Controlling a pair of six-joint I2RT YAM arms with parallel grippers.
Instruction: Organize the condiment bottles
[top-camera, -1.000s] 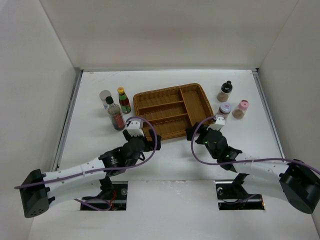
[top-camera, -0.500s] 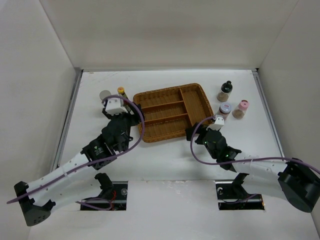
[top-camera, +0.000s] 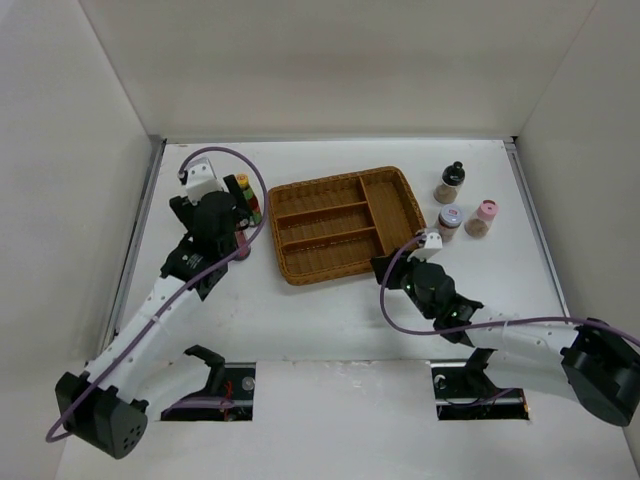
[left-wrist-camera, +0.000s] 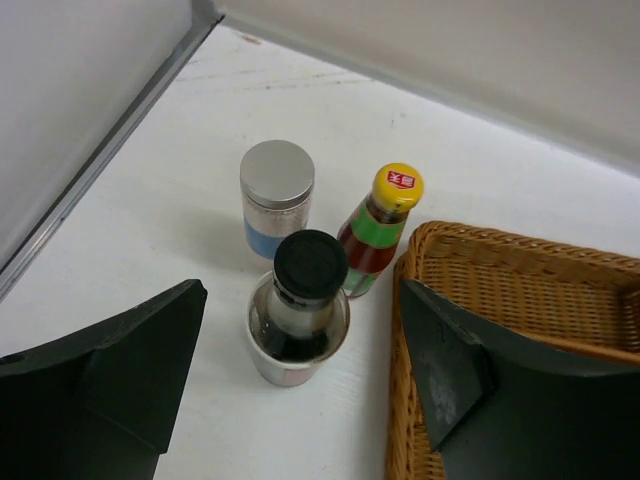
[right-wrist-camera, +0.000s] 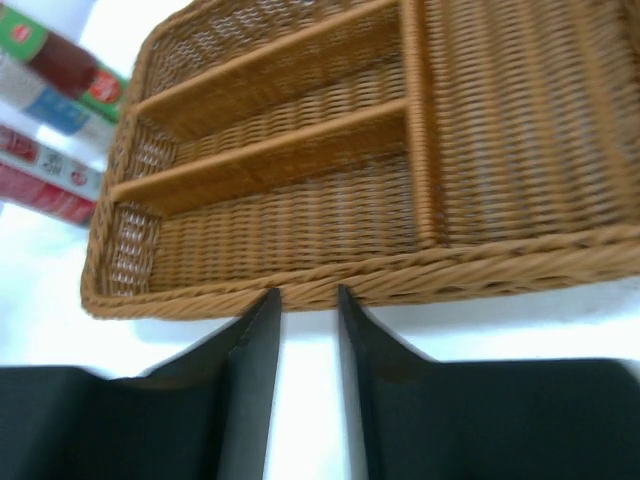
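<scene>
The left arm is extended toward the far left of the table (top-camera: 330, 320). Its gripper (left-wrist-camera: 300, 298) is closing from wide open, and the black-capped sauce bottle (left-wrist-camera: 310, 262) is seen upright between the fingers (left-wrist-camera: 150, 350), untouched. The silver-lid jar (left-wrist-camera: 277, 195) and yellow-capped bottle (left-wrist-camera: 385, 225) are noted just behind it, beside the left end of the wicker tray (right-wrist-camera: 480, 268).

The right arm is bent low across the near right. Its gripper (right-wrist-camera: 307, 295) is closed to a narrow slit on nothing, just short of the tray's near rim.

The black-capped shaker (top-camera: 450, 183), lilac-capped shaker (top-camera: 450, 220) and pink-capped shaker (top-camera: 482, 218) are found upright to the right of the tray.
</scene>
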